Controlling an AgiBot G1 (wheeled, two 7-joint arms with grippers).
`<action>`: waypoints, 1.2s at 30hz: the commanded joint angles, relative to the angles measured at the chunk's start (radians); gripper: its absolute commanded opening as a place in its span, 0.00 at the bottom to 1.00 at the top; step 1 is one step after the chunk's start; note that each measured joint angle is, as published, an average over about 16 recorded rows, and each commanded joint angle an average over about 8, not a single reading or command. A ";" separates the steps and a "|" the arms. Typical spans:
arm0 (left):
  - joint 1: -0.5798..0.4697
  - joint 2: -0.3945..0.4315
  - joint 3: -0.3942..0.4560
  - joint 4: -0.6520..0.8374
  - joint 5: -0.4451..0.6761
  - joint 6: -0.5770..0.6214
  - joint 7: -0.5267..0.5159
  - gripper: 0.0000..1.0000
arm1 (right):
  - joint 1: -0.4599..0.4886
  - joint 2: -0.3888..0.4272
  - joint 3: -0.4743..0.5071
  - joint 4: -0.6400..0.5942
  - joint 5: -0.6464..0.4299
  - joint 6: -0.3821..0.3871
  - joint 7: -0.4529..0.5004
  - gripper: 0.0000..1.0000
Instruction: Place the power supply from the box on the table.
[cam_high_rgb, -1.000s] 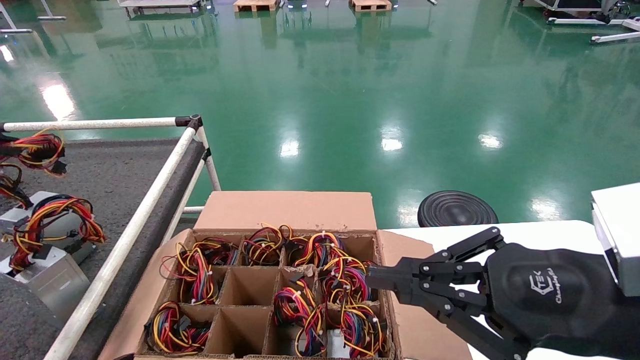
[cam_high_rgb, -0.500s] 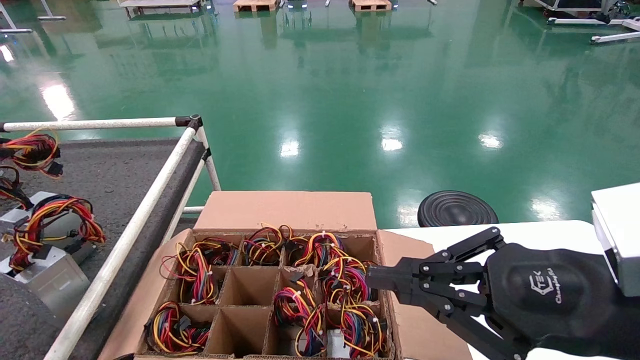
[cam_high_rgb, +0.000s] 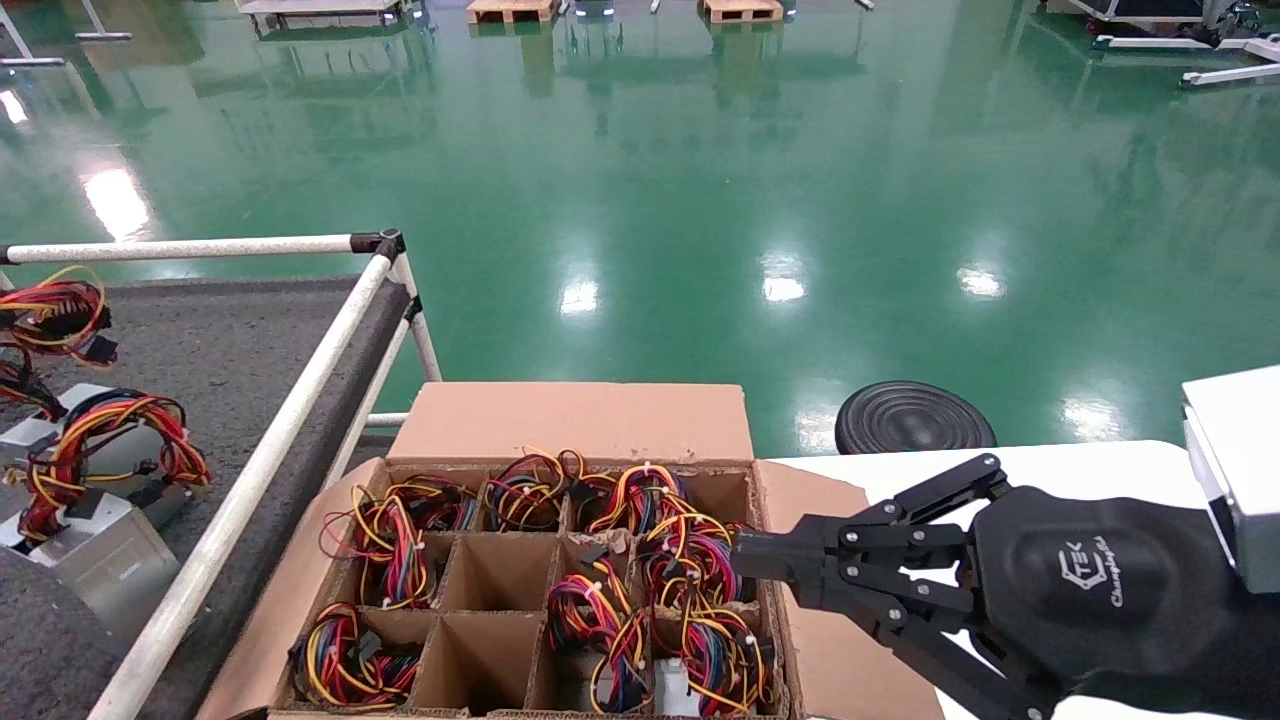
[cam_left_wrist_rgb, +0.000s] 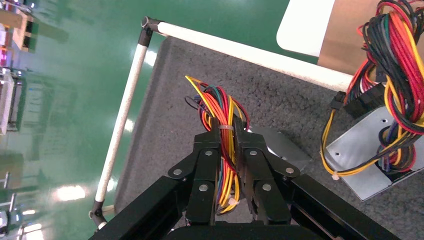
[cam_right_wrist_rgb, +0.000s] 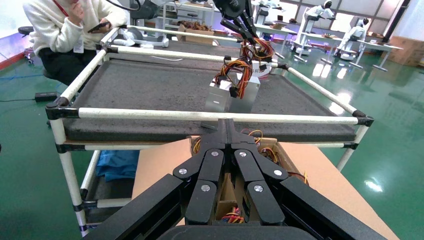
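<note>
Head view: right gripper (cam_high_rgb: 745, 560) parked, fingers pressed together, holding nothing, tips over right edge of box (cam_high_rgb: 560, 420). Wire bundle (cam_high_rgb: 50, 315) hangs above table (cam_high_rgb: 230, 345) at far left.

Left wrist view: left gripper (cam_left_wrist_rgb: 227, 137) clamped on wire bundle (cam_left_wrist_rgb: 220, 115); power supply (cam_left_wrist_rgb: 282, 147) hangs just beyond fingertips, over table (cam_left_wrist_rgb: 165, 120). Second supply (cam_left_wrist_rgb: 370, 150) lies beside.

Right wrist view: right gripper (cam_right_wrist_rgb: 225, 125) closed, empty, above box (cam_right_wrist_rgb: 160, 160).

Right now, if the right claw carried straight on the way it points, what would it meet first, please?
Probably the wire bundles standing up from the box's right-hand cells: the shut right claw points leftward across them, its tips seemingly at the wires already, though its height above them is unclear.
</note>
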 joint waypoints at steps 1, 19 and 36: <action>0.000 -0.001 0.000 0.001 0.002 0.003 -0.003 1.00 | 0.000 0.000 0.000 0.000 0.000 0.000 0.000 0.00; 0.015 -0.001 -0.004 -0.014 0.006 0.023 -0.025 1.00 | 0.000 0.000 0.000 0.000 0.000 0.000 0.000 0.00; 0.019 0.001 -0.011 -0.036 -0.001 0.023 -0.035 1.00 | 0.000 0.000 0.000 0.000 0.000 0.000 0.000 0.00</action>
